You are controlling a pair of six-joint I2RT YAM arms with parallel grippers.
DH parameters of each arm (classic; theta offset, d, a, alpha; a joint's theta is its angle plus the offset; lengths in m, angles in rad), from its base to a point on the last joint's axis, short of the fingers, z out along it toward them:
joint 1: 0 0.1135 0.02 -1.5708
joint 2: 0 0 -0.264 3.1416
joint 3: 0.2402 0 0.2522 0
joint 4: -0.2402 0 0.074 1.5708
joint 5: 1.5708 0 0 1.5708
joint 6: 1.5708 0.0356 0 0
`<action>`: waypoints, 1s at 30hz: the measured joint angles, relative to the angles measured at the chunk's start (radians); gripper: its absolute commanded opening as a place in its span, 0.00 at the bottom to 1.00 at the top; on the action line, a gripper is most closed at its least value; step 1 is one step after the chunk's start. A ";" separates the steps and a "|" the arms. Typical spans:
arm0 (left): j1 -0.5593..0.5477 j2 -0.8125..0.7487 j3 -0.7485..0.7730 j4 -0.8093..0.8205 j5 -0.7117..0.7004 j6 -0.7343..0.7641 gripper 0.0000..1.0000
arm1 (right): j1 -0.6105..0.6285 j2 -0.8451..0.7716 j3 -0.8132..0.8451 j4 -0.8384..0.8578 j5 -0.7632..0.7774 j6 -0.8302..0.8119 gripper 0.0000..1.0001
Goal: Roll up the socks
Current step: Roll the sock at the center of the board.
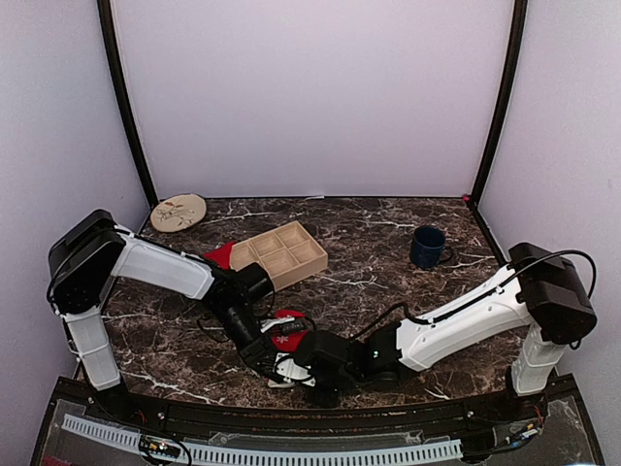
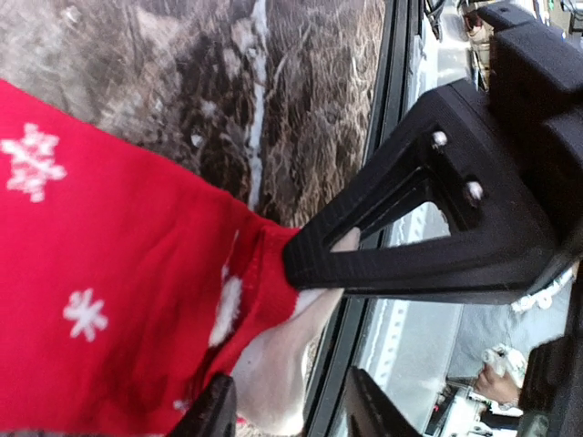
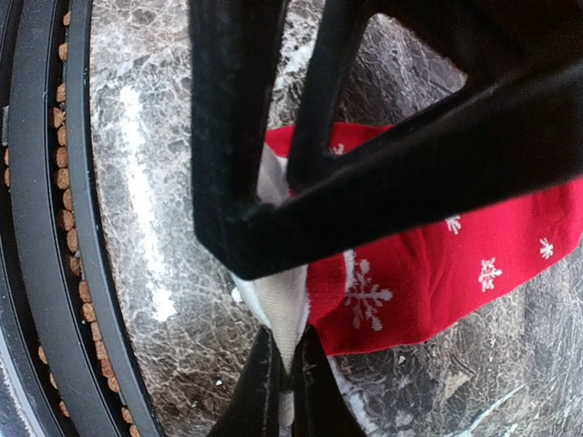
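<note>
Right wrist shows me the right gripper (image 3: 286,369) pinched tight on the white cuff (image 3: 282,309) of the red snowflake-patterned knit sock (image 3: 437,273); only left wrist shows the left gripper (image 2: 282,414) parted, unclamped.

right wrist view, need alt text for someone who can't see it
The right gripper pinches the white cuff of a red snowflake sock lying on a dark marble table. The left arm's black fingers fill the upper frame.

— What's around me?
— You've got pale lilac walls (image 1: 310,97) on three sides, black posts (image 1: 126,107) at the far corners.
— And below?
— Your table (image 1: 388,233) is dark brown marble, white-veined, evenly lit.
</note>
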 measured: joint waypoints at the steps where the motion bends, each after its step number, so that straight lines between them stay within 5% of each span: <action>1: 0.002 -0.020 -0.016 0.021 -0.010 -0.017 0.46 | -0.002 0.000 0.000 -0.002 -0.004 0.003 0.00; 19: 0.009 -0.401 -0.317 0.419 -0.348 -0.351 0.46 | -0.071 0.000 0.022 -0.047 -0.146 0.039 0.00; 30: 0.005 -0.653 -0.502 0.613 -0.542 -0.446 0.44 | -0.206 0.013 0.186 -0.198 -0.407 0.075 0.00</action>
